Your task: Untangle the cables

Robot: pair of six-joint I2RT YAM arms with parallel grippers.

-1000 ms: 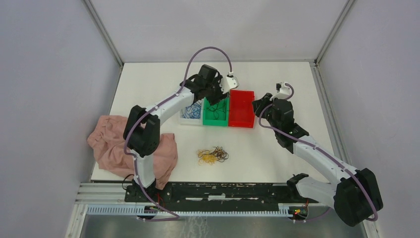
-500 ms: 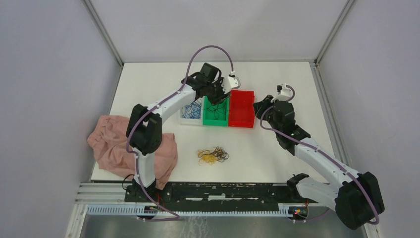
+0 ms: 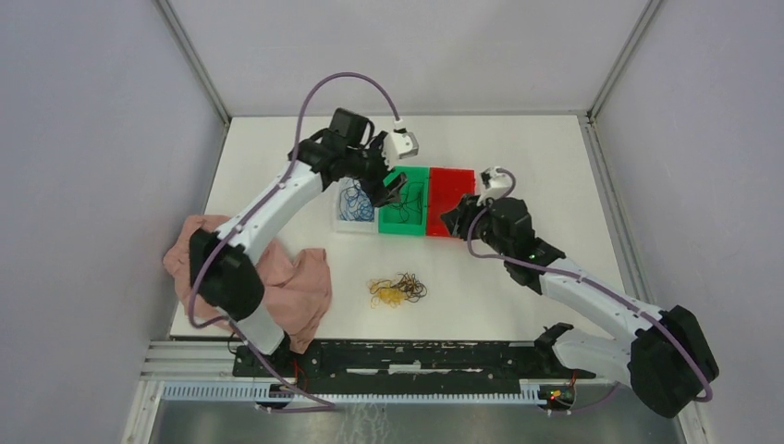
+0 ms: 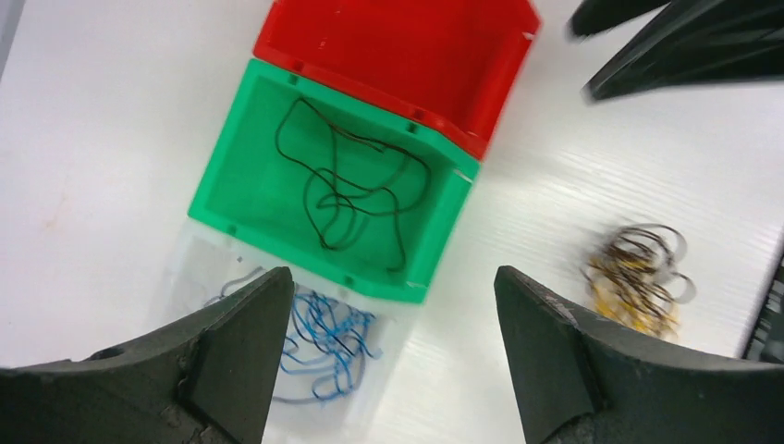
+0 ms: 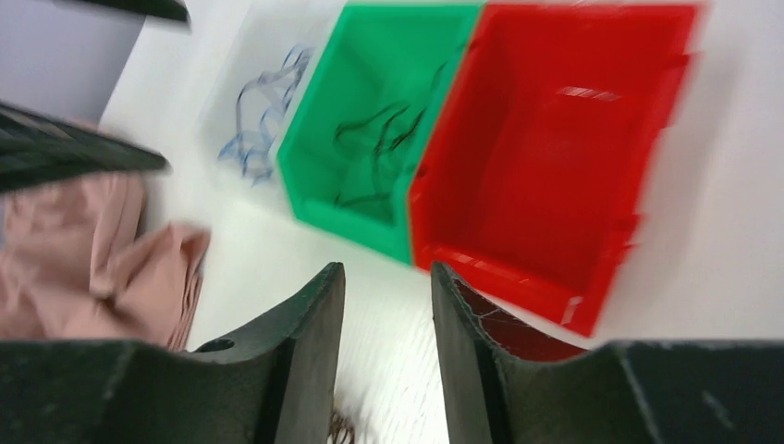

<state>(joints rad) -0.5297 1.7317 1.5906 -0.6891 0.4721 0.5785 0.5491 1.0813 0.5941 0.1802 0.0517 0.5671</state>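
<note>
Our left tool (image 4: 388,277) is hanging wide open, empty, above the green plastic bin (image 4: 242,190) holding thin black wires (image 4: 356,190); blue wires (image 4: 324,338) are lying in the clear bin (image 4: 196,276) beside it. Our right tool (image 5: 385,277) is standing narrowly open, empty, near the red plastic bin (image 5: 573,139). The tangled yellow-and-dark cables (image 3: 398,289) are lying on the white desk (image 3: 518,277).
</note>
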